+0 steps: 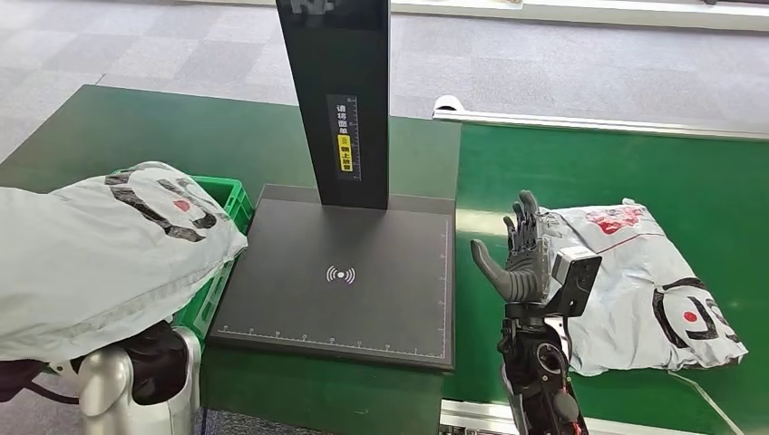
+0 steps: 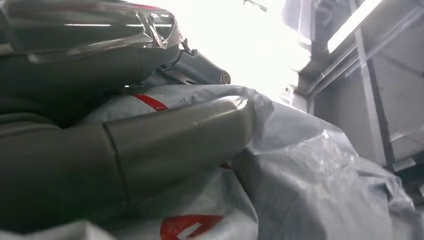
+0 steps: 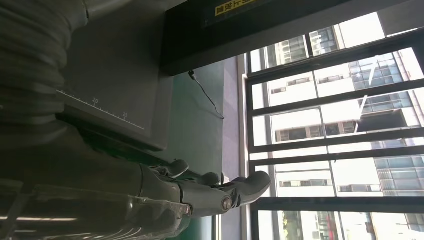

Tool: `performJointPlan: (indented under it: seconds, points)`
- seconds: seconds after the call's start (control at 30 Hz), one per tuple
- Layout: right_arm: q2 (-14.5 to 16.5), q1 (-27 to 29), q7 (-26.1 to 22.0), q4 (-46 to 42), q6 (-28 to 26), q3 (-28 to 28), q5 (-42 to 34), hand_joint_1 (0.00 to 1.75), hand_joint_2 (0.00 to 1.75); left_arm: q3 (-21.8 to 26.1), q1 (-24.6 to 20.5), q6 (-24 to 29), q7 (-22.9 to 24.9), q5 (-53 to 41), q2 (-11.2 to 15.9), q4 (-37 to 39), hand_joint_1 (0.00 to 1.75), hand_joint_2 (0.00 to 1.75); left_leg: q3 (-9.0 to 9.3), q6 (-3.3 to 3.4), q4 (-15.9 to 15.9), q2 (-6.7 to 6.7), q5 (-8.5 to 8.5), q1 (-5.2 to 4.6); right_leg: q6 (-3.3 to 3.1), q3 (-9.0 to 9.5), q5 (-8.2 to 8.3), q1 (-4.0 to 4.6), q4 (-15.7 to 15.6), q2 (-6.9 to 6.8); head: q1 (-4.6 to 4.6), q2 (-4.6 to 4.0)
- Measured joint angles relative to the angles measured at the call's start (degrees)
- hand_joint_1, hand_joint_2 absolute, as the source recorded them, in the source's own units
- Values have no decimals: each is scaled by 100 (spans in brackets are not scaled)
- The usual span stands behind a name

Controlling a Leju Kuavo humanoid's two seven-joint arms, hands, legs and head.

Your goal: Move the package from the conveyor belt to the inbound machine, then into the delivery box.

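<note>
Green belt [image 1: 580, 172]: package [image 1: 653, 290] just right of fingers [image 1: 524, 222].

Signs and markings on the inbound machine

A white wireless-wave symbol [image 1: 341, 274] sits mid-platform on the inbound machine's black scan plate [image 1: 272, 299]. The plate's ruler edge [image 3: 100, 107] reads "20" and "25". At 12 o'clock, the black post [image 1: 335, 91] carries a label [image 1: 344, 138] of small Chinese characters, too small to read.

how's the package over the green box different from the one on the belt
The left package is held up by the left hand over the green box; the right package lies flat on the conveyor belt, with the open right hand beside it. Both are grey bags with red and black print.
</note>
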Motion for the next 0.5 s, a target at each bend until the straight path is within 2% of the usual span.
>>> performJointPlan:
  seconds: [0.23,0.5]
  points:
    - [-2,-62,5,61,-18,25,-12,0,175,-582,237,-28,0,-123,27,-316,175,0,2,0,0,0,0,1,0,0,0,1,0,1,-1,1]
    - [-2,-86,11,89,-37,35,-26,0,175,-813,341,1,0,-268,40,-663,175,0,2,0,0,0,0,1,0,1,0,1,0,1,-1,1]
